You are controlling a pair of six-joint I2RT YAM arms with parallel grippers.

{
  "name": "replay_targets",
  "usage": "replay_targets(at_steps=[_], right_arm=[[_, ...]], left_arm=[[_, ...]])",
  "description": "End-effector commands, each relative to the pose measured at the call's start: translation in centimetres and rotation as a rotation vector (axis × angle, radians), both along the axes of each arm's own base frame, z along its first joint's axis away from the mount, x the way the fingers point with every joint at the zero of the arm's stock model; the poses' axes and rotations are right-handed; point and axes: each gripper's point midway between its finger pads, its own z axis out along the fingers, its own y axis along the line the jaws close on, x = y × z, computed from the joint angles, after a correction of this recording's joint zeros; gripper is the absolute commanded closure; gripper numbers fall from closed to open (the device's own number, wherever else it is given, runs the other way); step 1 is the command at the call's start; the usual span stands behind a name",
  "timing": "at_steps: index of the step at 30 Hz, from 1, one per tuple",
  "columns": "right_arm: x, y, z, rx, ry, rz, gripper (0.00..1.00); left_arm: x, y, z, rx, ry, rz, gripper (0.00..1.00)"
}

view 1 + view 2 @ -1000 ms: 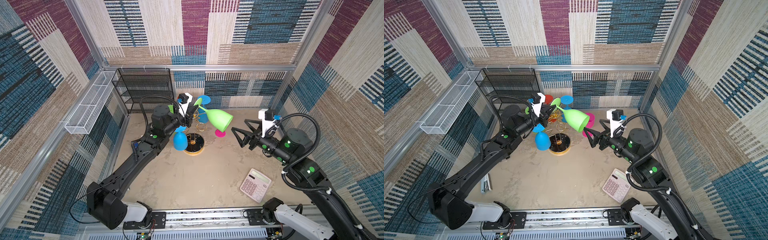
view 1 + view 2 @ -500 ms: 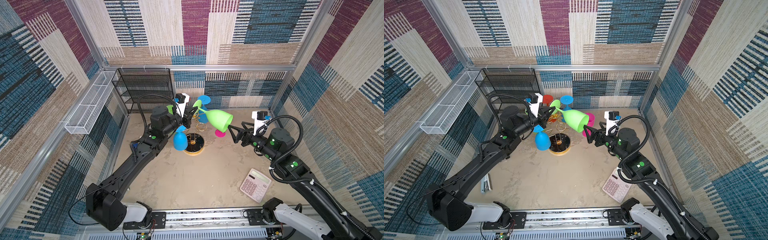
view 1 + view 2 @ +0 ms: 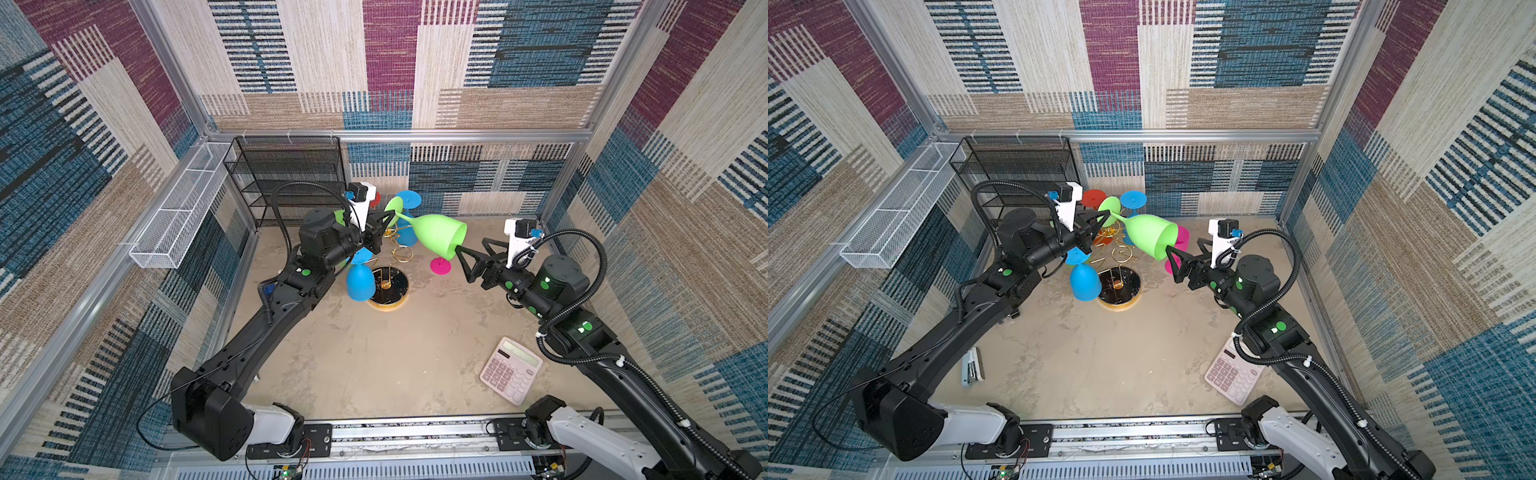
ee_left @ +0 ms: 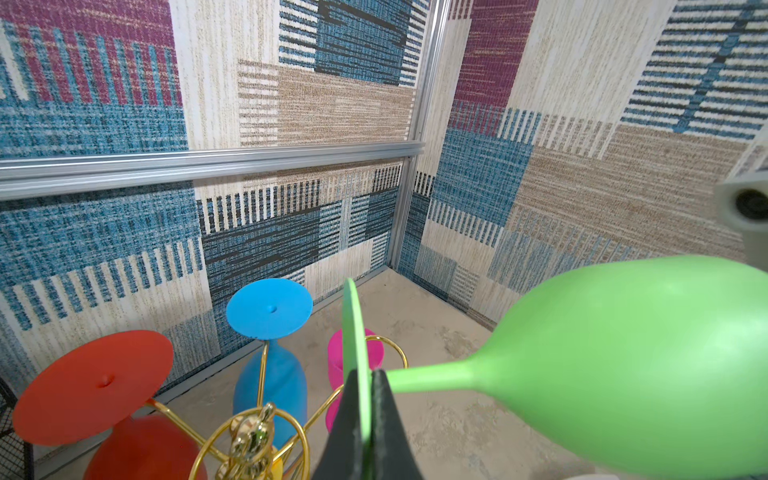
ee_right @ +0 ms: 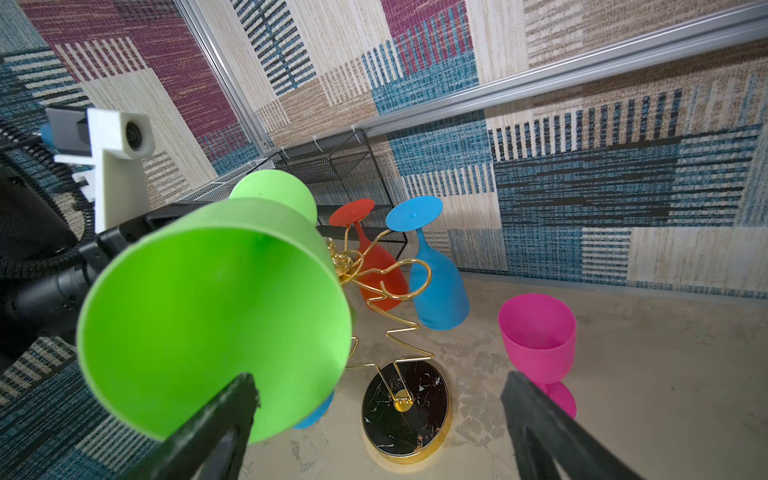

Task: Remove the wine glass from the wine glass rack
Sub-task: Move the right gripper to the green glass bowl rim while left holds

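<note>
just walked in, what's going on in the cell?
The left tool is shut on the foot of the green wine glass, holding it sideways, off the gold wine glass rack, bowl toward the right arm. The right tool is open, one finger at the bowl's rim, not gripping. A red glass and a blue glass hang on the rack; a pink glass stands on the table.

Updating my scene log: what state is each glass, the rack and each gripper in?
wine glass rack, upright
green wine glass, held sideways, off the rack
left gripper, shut on its foot
right gripper, open, at its rim
pink wine glass, upright, off the rack
red wine glass, hanging inverted
blue wine glasses, both hanging inverted
</note>
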Motion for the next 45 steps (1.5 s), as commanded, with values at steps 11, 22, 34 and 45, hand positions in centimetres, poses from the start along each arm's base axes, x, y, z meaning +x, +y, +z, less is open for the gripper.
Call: replay_targets(at_steps=[11,22,34,45], right_arm=[[-3.8,1.1,0.8,0.068,-0.367,0.147,0.0],[-3.7,3.3,3.4,0.101,-0.521,0.238,0.01],[-0.9,5.1,5.5,0.138,-0.569,0.204,0.01],[0.3,6.5,6.2,0.156,-0.578,0.206,0.01]], left_arm=[[-0.3,-0.6,-1.5,-0.226,0.39,-0.047,1.0],[-1.4,-1.5,-2.2,-0.288,0.492,-0.117,1.0],[-2.1,-2.3,-2.0,-0.33,0.541,-0.185,1.0],[-2.8,-2.8,-2.9,-0.33,0.584,-0.232,1.0]])
